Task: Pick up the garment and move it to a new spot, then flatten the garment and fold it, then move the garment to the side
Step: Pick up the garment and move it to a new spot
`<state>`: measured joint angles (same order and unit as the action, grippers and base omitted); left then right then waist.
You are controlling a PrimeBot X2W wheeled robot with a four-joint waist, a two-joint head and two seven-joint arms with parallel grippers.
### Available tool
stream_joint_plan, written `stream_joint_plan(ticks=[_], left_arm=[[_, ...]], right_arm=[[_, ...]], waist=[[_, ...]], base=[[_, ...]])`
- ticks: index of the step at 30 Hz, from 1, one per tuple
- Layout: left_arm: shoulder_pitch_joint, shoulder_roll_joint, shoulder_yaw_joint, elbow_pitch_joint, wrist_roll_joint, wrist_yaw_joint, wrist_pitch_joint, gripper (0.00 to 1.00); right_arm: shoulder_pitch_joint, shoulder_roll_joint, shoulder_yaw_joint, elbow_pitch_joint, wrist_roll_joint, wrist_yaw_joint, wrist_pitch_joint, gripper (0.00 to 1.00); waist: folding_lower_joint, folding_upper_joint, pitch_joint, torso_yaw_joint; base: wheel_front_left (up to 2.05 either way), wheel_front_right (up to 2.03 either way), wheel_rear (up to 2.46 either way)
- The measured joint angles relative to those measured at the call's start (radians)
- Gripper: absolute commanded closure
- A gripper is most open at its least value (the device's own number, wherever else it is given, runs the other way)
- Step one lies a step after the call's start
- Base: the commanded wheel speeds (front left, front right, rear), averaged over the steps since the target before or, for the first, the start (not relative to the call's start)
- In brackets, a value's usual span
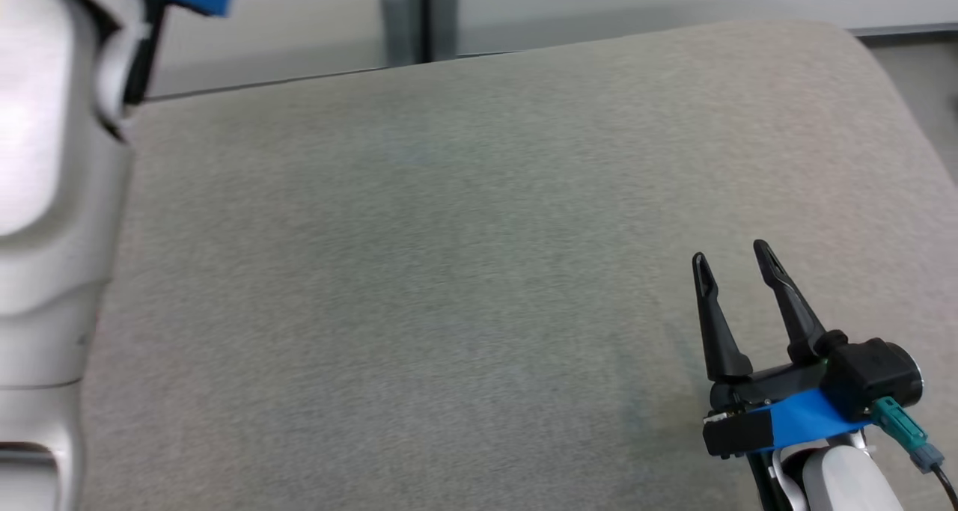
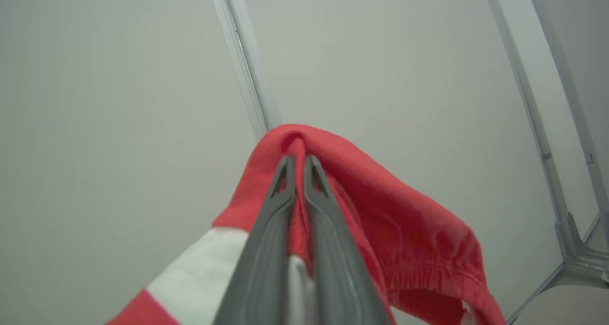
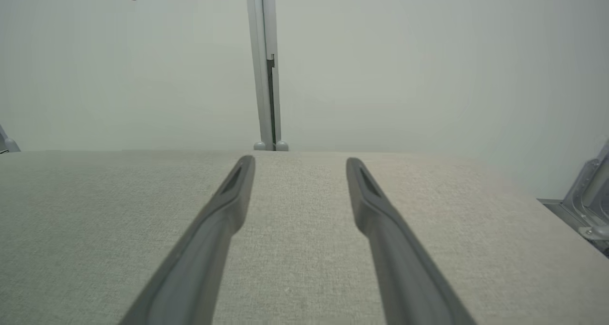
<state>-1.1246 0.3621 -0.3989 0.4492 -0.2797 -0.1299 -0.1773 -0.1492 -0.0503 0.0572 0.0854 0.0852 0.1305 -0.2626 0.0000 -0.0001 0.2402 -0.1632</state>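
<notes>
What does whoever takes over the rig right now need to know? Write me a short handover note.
Left gripper: shut on a fold of the garment, which is red with a white band.
Right gripper: open and empty, low over the near right part of the pad.
Garment: held up in the air. In the right wrist view its lower edge hangs well above the pad.
Done: the pick-up.
Left: lay it on a new spot, flatten it, fold it, then move it to the side.
</notes>
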Motion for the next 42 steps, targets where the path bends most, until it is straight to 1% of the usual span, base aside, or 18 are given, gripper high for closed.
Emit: stream_joint_plan(ticks=[5,9,14,16,22,24,27,31,32,33,35,37,39,42], left_arm=[[-0.010,-0.062,-0.092,-0.064,-0.022,0.000,0.036,1.00],[0.026,-0.101,-0.137,-0.081,-0.038,0.000,0.035,1.00],[0.172,-0.132,-0.179,-0.079,-0.059,0.007,0.016,1.00],[0.242,-0.141,-0.189,-0.067,-0.075,0.019,-0.001,1.00],[0.454,-0.159,-0.225,0.039,-0.117,0.032,-0.036,1.00],[0.514,-0.179,-0.234,0.076,-0.131,0.032,-0.048,1.00],[0.579,-0.204,-0.262,0.124,-0.140,0.030,-0.062,1.00],[0.623,-0.239,-0.306,0.170,-0.139,0.021,-0.072,1.00],[0.628,-0.247,-0.317,0.179,-0.139,0.020,-0.072,0.53],[0.631,-0.256,-0.325,0.189,-0.139,0.018,-0.073,0.00],[0.630,-0.269,-0.322,0.192,-0.132,0.021,-0.081,0.00],[0.628,-0.269,-0.309,0.175,-0.121,0.030,-0.083,0.00],[0.625,-0.266,-0.273,0.117,-0.107,0.042,-0.085,0.00],[0.638,-0.241,-0.197,0.026,-0.091,0.064,-0.085,0.00]], right_arm=[[0.000,0.001,-0.001,-0.006,0.026,0.000,0.000,0.00],[0.000,0.000,-0.011,-0.008,0.039,0.000,0.000,0.00],[0.000,0.001,-0.017,-0.013,0.048,0.000,0.000,0.00],[0.001,0.000,-0.018,-0.013,0.048,0.000,0.000,0.00],[0.001,0.001,-0.021,-0.011,0.045,0.000,0.000,0.00],[0.001,0.001,-0.021,-0.010,0.040,0.000,0.000,0.00],[0.001,0.001,-0.023,-0.007,0.037,0.000,0.000,0.00],[0.006,0.001,-0.023,-0.003,0.030,0.000,0.000,0.00],[0.010,0.001,-0.022,-0.001,0.030,0.000,0.000,0.00],[0.013,0.001,-0.021,0.001,0.030,0.000,0.000,0.00],[0.014,0.001,-0.019,0.006,0.029,0.000,0.000,0.00],[0.017,0.001,-0.024,0.007,0.025,0.000,0.000,0.00],[0.029,0.001,-0.031,0.010,0.023,0.000,0.000,0.00],[0.041,0.001,-0.038,0.016,0.021,0.000,0.000,0.00]], waist=[[0.0000,0.0000,-0.003,-0.070],[-0.0001,-0.0001,0.001,-0.095],[0.0000,0.0000,0.008,-0.091],[0.0000,0.0000,0.010,-0.085],[0.0000,0.0001,0.012,-0.068],[0.0000,0.0001,0.012,-0.066],[0.0000,0.0000,0.010,-0.062],[0.0000,0.0001,-0.001,-0.048],[0.0000,0.0000,-0.004,-0.045],[-0.0001,0.0000,-0.008,-0.042],[0.0000,0.0001,-0.022,-0.032],[0.0000,0.0000,-0.033,-0.020],[0.0000,0.0000,-0.046,-0.006],[-0.0001,0.0000,-0.065,0.018]], base=[[0.00,0.00,0.00],[0.00,0.00,0.00],[0.00,0.00,0.00],[0.00,0.00,0.00],[0.00,0.00,0.00],[0.00,0.00,0.00],[0.00,0.00,0.00],[0.00,0.00,0.00],[0.00,0.00,0.00],[0.00,0.00,0.00],[0.00,0.00,0.00],[0.00,0.00,0.00],[0.00,0.00,0.00],[0.00,0.00,0.00]])
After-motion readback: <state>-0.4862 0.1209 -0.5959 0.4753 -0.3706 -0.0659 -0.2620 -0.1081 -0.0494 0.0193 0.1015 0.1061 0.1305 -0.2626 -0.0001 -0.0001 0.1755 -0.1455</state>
